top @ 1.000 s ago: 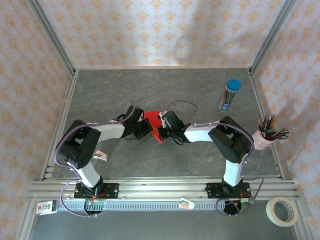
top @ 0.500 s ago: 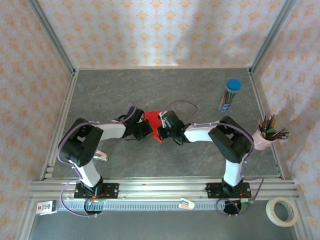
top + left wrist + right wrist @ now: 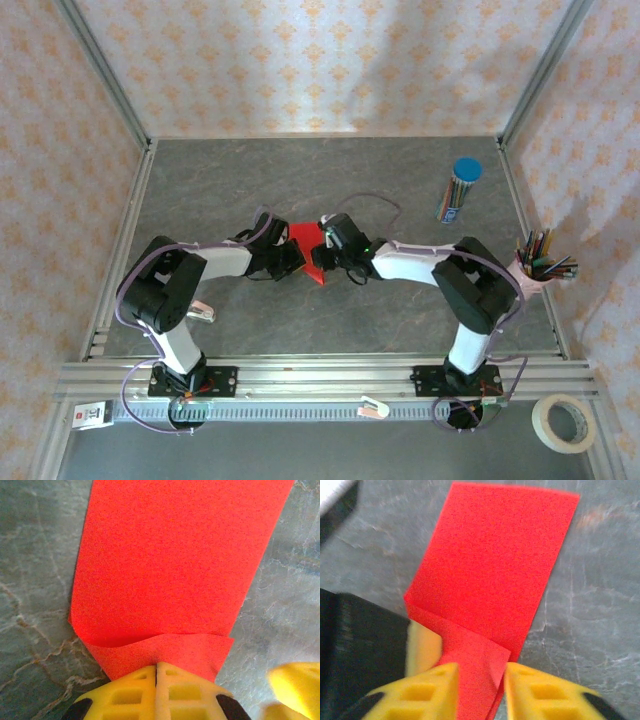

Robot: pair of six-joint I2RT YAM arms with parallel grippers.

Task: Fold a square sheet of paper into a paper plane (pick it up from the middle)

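The red sheet of paper (image 3: 306, 240) lies partly folded on the grey table (image 3: 250, 180), between the two grippers. It is a wide folded piece, not a narrow dart. In the left wrist view the paper (image 3: 175, 555) spreads away from my left gripper (image 3: 156, 666). That gripper's yellow pads (image 3: 185, 690) are pressed together on the paper's near folded flap. In the right wrist view a folded corner of the paper (image 3: 485, 605) runs between the parted fingers of my right gripper (image 3: 481, 672), which is open. From above, the left gripper (image 3: 290, 258) and right gripper (image 3: 328, 250) nearly meet over the paper.
A blue-capped tube of coloured pencils (image 3: 458, 190) lies at the back right. A pink cup of pencils (image 3: 535, 268) stands by the right wall. A tape roll (image 3: 565, 422) sits beyond the front rail and a small silver object (image 3: 203, 312) lies near the left arm.
The right arm's elbow has swung out to the right and its gripper has shifted slightly toward the far side over the paper. The left arm has hardly moved.
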